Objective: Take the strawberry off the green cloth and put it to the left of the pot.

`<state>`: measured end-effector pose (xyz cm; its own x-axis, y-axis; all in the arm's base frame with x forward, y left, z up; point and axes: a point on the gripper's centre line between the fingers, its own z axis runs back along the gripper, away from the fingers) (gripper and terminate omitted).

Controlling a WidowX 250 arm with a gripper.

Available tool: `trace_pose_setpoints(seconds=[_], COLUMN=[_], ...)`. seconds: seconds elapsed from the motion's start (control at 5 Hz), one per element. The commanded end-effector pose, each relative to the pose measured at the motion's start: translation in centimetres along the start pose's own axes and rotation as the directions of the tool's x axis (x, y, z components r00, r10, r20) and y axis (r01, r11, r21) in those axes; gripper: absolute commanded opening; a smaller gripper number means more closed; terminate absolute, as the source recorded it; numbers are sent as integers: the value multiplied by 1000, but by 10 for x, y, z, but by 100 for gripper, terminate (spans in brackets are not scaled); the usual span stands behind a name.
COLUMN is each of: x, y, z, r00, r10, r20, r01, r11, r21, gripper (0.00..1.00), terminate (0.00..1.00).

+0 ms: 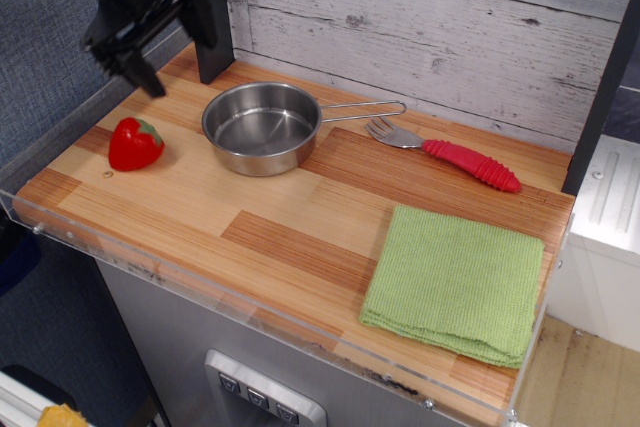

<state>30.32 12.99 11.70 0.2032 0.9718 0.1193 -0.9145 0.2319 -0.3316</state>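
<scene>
The red strawberry (134, 143) with its green cap lies on the wooden table to the left of the steel pot (262, 128), apart from it. My gripper (160, 47) hangs well above and behind the strawberry at the top left, open, with nothing between its black fingers. The green cloth (455, 281) lies flat at the front right of the table with nothing on it.
A fork with a red ribbed handle (447, 154) lies right of the pot's wire handle. A dark post (208, 13) stands behind the pot. A clear plastic rim (200, 282) runs along the table's front edge. A white unit (605, 227) stands at the right.
</scene>
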Motion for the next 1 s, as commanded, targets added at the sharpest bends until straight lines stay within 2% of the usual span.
trace_pose_setpoints(seconds=[0.0, 0.6, 0.8], x=[-15, -15, -15], y=[-1, -1, -1], z=[34, 34, 34], r00=[998, 998, 998], r10=[-40, -40, -40], r20=[39, 39, 39], r01=[42, 42, 42], r11=[998, 998, 998], r21=[-52, -52, -52], gripper=[100, 100, 100], terminate=[0, 0, 100])
